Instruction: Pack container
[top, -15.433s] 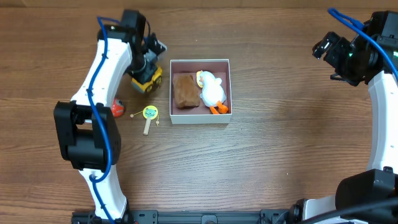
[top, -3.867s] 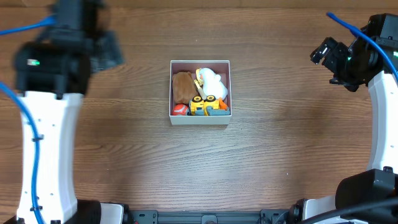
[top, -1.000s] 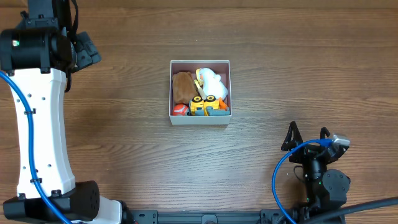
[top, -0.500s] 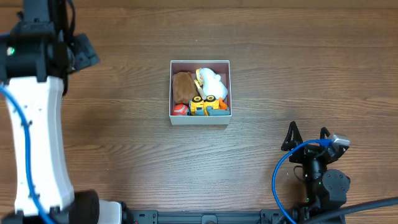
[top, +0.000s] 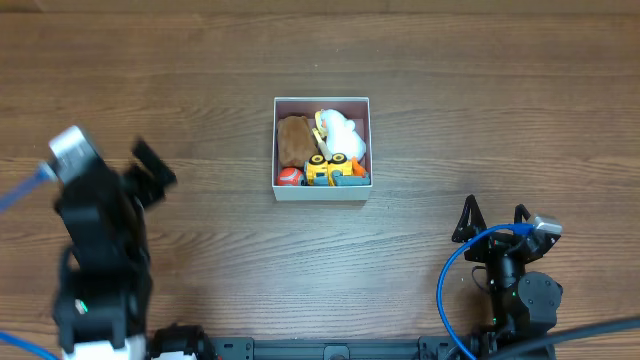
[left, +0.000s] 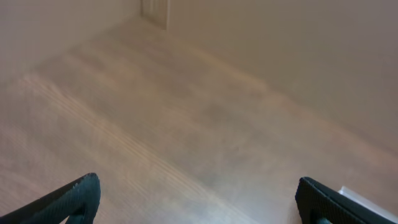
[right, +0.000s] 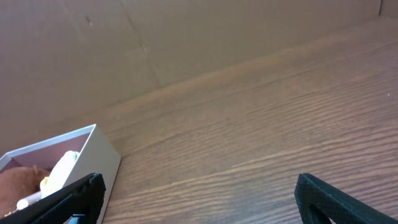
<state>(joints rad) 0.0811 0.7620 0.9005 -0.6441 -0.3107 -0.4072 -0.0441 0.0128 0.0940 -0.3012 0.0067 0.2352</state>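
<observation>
- Container (top: 322, 193) sits at mid-surface (top: 450, 90), square to the overhead view, well apart from both arms.
- Inside it: brown plush (top: 294, 140) rear left, white duck plush (top: 342, 135) rear right, red ball (top: 289, 176) front left, yellow toy truck (top: 328, 170) along the front wall. All packed close and touching.
- Left arm (top: 100, 240) is high at the left edge, blurred. The left jaws are spread wide, with the fingertips (left: 78, 194) at opposite lower corners of the left wrist view and only bare wood between them.
- Right arm (top: 515, 280) is folded at the near right. The right jaws are wide apart and hold nothing.
- The right wrist view catches the container's corner (right: 102, 158) at far left.
</observation>
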